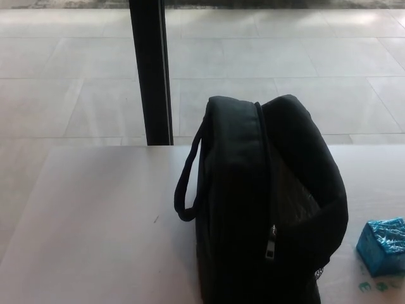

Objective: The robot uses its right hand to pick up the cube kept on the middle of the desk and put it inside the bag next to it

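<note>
we see a black bag [266,209] upright on the desk [95,228], blue cube [383,246] beside it; neither hand shows, so we cannot tell their state.

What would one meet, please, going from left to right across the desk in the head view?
Bare desk → bag's carry handle → black bag → blue cube.

Blue cube [383,246] on desk, just right of upright, part-unzipped black bag [266,209].
</note>
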Controlling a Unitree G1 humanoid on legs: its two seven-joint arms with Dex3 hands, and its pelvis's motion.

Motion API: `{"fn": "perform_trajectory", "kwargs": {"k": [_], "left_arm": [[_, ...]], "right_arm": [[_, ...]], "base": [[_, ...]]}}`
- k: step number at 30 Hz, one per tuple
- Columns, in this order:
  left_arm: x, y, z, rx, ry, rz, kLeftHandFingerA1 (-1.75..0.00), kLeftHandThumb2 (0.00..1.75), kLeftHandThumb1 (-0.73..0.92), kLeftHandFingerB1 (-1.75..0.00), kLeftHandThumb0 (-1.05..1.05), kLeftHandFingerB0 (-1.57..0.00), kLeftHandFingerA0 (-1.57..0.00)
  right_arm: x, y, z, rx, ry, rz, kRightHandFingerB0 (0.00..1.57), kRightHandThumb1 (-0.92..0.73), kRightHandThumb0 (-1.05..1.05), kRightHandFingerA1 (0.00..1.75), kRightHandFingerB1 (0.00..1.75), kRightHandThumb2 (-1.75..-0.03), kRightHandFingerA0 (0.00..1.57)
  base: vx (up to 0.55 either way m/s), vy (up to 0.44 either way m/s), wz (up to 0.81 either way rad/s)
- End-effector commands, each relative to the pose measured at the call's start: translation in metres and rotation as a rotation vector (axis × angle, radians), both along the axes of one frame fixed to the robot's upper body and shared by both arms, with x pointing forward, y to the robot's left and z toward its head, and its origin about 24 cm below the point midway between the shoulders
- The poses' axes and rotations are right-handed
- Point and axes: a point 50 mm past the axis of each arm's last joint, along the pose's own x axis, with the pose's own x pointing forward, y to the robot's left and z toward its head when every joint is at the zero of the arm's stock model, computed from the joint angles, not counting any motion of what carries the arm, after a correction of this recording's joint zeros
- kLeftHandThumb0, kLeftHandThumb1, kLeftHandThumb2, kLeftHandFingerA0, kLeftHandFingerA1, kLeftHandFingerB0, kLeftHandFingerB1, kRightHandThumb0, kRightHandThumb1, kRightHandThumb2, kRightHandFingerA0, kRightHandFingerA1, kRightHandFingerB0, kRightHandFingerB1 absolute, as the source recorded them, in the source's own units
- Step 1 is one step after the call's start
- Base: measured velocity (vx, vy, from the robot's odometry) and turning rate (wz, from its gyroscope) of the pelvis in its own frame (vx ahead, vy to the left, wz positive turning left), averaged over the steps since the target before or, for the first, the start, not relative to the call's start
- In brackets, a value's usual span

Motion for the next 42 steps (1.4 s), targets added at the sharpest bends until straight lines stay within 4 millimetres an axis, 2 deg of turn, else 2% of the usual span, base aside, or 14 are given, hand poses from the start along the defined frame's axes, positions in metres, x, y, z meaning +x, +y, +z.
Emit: {"fn": "perform_trajectory", "kwargs": {"k": [1,17,18,19,20,23,24,27,28,29,35,36,41,42], "left_arm": [[0.002,0.007,0.016,-0.18,0.046,-0.002,-0.58,0.86,0.43,-0.59,-0.52,-0.38,-0.26],[-0.001,0.008,0.016,-0.171,0.069,-0.022,-0.6,0.84,0.45,-0.55,-0.61,-0.33,-0.31],[-0.001,0.007,0.016,-0.177,0.07,-0.017,-0.59,0.84,0.44,-0.56,-0.59,-0.34,-0.3],[0.0,0.007,0.015,-0.178,0.072,-0.009,-0.59,0.84,0.44,-0.55,-0.57,-0.34,-0.32],[0.0,0.007,0.015,-0.172,0.075,-0.006,-0.59,0.84,0.44,-0.54,-0.57,-0.31,-0.32],[0.0,0.007,0.015,-0.175,0.072,-0.011,-0.59,0.84,0.45,-0.55,-0.59,-0.33,-0.3],[0.0,0.007,0.015,-0.172,0.071,-0.019,-0.59,0.85,0.46,-0.55,-0.59,-0.34,-0.3],[-0.001,0.006,0.016,-0.183,0.068,-0.007,-0.6,0.87,0.43,-0.61,-0.52,-0.43,-0.29],[-0.001,0.006,0.016,-0.178,0.069,-0.01,-0.61,0.84,0.46,-0.56,-0.62,-0.36,-0.32],[-0.001,0.005,0.015,-0.177,0.074,-0.016,-0.6,0.85,0.45,-0.58,-0.59,-0.39,-0.31],[-0.003,0.005,0.014,-0.192,0.074,-0.021,-0.6,0.85,0.45,-0.58,-0.57,-0.37,-0.29],[-0.004,0.005,0.015,-0.193,0.07,-0.025,-0.6,0.86,0.46,-0.58,-0.57,-0.37,-0.29],[-0.004,0.006,0.015,-0.195,0.077,-0.004,-0.6,0.85,0.44,-0.57,-0.57,-0.37,-0.29],[-0.004,0.006,0.015,-0.186,0.082,-0.009,-0.6,0.85,0.45,-0.58,-0.59,-0.39,-0.3]], "right_arm": [[0.009,-0.032,0.051,0.002,-0.292,-0.076,0.32,-0.73,-0.51,0.74,0.33,-0.62,0.35],[0.078,-0.037,0.192,0.073,-0.877,-0.074,0.31,-0.76,-0.64,0.55,0.32,-0.63,0.41],[0.09,-0.026,0.207,0.065,-0.898,-0.007,0.14,-0.64,-0.65,0.56,0.44,-0.96,0.3],[0.096,-0.02,0.214,0.062,-0.903,0.029,0.24,-0.8,-0.6,0.51,0.3,-0.64,0.38],[0.105,-0.012,0.221,0.079,-0.892,0.107,0.09,-0.67,-0.64,0.57,0.42,-0.97,0.24],[0.119,0.0,0.228,0.111,-0.837,0.24,0.16,-0.83,-0.67,0.49,0.28,-0.63,0.19],[0.126,0.007,0.23,0.095,-0.796,0.282,0.08,-0.65,-0.73,0.54,0.41,-0.96,0.16],[0.145,0.032,0.231,0.059,-0.745,0.373,0.17,-0.77,-0.82,0.5,0.29,-0.64,0.27],[0.151,0.041,0.23,0.031,-0.735,0.405,0.12,-0.62,-0.79,0.55,0.42,-0.96,0.22],[0.152,0.045,0.229,0.016,-0.728,0.42,0.2,-0.79,-0.74,0.45,0.3,-0.64,0.24],[0.162,0.075,0.217,0.026,-0.686,0.491,0.2,-0.77,-0.79,0.46,0.28,-0.64,0.19],[0.164,0.08,0.212,0.04,-0.658,0.521,0.0,-0.44,-0.38,0.51,0.49,-1.04,0.02],[0.17,0.096,0.197,0.039,-0.564,0.587,0.0,-0.49,-0.36,0.51,0.48,-1.06,0.04],[0.171,0.1,0.195,0.047,-0.564,0.599,0.18,-0.75,-0.71,0.42,0.26,-0.62,0.2]], "base": [[0.0,0.0,0.0],[0.0,0.0,0.0],[0.0,0.0,0.0],[0.0,0.0,0.0],[0.0,0.0,0.0],[0.0,0.0,0.0],[0.0,0.0,0.0],[0.0,0.0,0.0],[0.0,0.0,0.0],[0.0,0.0,0.0],[0.0,0.0,0.0],[0.0,0.0,0.0],[0.0,0.0,0.0],[0.0,0.0,0.0]]}}
